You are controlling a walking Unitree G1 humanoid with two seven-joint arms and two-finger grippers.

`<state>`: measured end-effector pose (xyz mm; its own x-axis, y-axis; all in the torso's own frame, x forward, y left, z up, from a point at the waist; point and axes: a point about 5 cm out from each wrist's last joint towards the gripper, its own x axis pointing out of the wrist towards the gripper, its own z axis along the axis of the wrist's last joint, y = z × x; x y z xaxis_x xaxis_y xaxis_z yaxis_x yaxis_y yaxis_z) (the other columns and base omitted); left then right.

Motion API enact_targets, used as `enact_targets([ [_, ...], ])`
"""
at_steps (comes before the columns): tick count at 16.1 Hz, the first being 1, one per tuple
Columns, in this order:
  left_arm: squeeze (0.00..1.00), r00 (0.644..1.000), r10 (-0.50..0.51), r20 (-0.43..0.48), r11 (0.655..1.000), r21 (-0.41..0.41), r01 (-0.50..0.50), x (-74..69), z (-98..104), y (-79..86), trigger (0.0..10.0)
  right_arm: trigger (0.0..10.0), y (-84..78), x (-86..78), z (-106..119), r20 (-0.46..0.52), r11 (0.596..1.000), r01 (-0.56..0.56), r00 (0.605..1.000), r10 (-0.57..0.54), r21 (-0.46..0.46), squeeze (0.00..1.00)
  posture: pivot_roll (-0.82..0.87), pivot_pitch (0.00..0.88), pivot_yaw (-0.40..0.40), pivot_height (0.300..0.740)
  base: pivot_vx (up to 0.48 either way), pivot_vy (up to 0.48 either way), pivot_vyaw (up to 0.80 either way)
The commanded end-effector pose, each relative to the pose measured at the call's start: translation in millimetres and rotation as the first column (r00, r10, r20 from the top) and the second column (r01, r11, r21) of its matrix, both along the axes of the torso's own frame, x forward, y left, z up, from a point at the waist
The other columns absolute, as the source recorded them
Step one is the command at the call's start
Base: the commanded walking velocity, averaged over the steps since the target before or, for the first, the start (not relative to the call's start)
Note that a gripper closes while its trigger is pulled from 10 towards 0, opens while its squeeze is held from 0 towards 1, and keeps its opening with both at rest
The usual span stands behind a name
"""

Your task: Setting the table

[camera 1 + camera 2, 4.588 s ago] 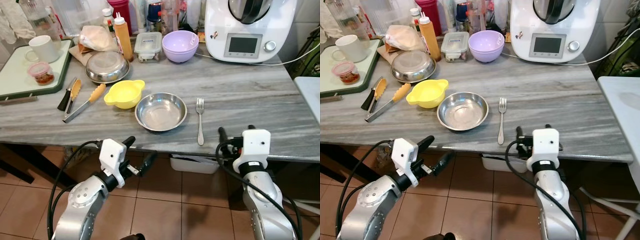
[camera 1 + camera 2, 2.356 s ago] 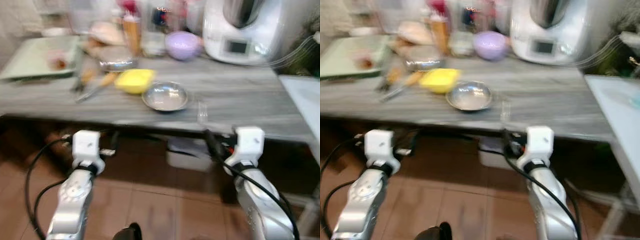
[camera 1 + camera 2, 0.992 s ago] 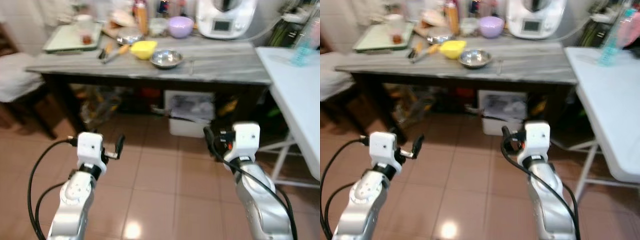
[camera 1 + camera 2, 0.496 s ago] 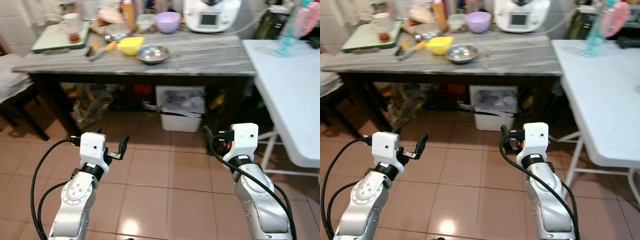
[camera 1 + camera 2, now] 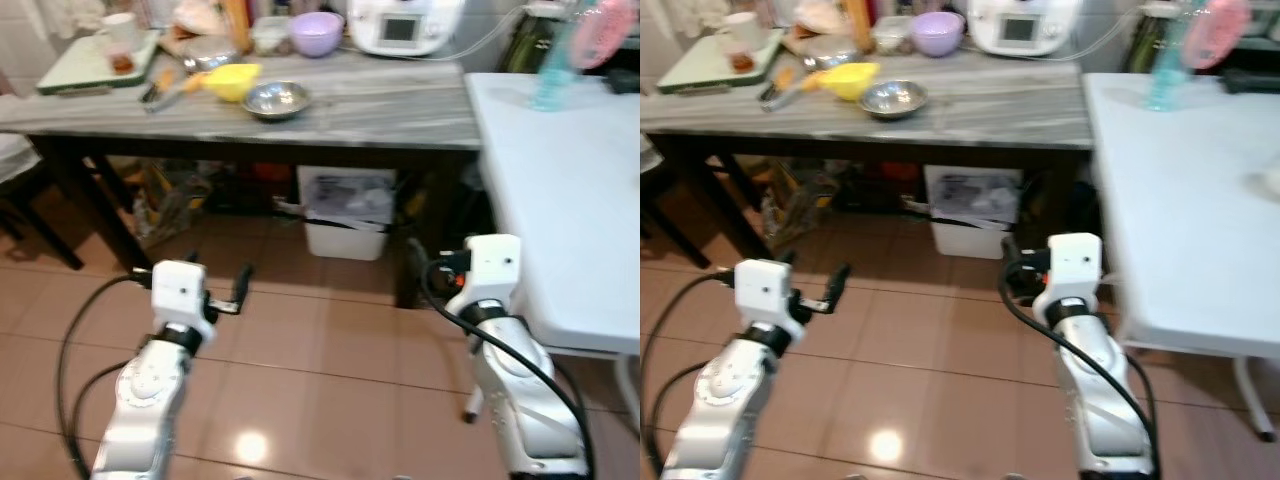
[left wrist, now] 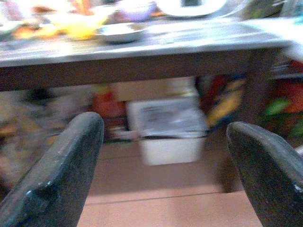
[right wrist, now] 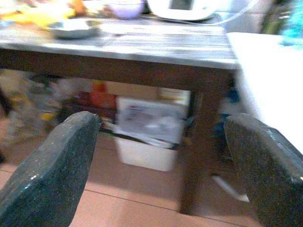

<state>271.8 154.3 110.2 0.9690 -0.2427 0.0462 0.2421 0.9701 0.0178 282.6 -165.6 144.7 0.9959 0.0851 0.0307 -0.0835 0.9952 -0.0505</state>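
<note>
- The left gripper [image 5: 243, 283] is held out at about table height over the tiled floor [image 5: 330, 340], fingers spread wide with nothing between them. It looks like a carrying pose for walking, not a reach.
- The right gripper [image 7: 161, 156] is likewise out in front above the floor, fingers wide apart and holding nothing. Both point toward the wooden table [image 5: 400, 110], well apart from it, so nothing can be grasped from here.
- Under that table sits a white bin [image 5: 345, 215], tucked out of the walkway.
- To the right, a white table [image 5: 560, 190] stands just beside the wooden one. Its near surface is bare, which makes it a likely spot for a place setting, though that is my guess.
- On the wooden table's front part lies the steel bowl [image 5: 275, 98] with the yellow bowl [image 5: 232, 80] just behind it to the left, both within reach of the edge. Tongs [image 5: 170, 90] lie further left.
- At the back stand a purple bowl [image 5: 316, 32], a white appliance [image 5: 405, 25] and a tray [image 5: 75, 70] with a mug [image 5: 118, 30], parked against the wall as stock.
- The setting items are not yet moved.
</note>
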Motion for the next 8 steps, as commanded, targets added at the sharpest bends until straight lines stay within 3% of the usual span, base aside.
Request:
enact_targets([
  [1, 0.0, 1.0, -0.004, 0.023, 1.0, 0.01, 0.004, 1.2, 7.2, 4.1, 10.0, 10.0, 2.1, -1.1, 10.4, 0.054, 1.0, -0.002, 0.999, 0.002, -0.004, 0.0, -0.05, 0.088, 0.038, 0.74, 0.0, -0.48, 0.0],
  [8, 0.0, 1.0, -0.022, 0.018, 1.0, -0.003, 0.022, 1.8, 7.0, 0.8, 10.0, 10.0, 3.1, -1.2, 11.2, 0.063, 1.0, -0.003, 0.998, 0.004, -0.016, 0.0, -0.05, 0.09, 0.043, 0.74, 0.0, -0.48, 0.0],
])
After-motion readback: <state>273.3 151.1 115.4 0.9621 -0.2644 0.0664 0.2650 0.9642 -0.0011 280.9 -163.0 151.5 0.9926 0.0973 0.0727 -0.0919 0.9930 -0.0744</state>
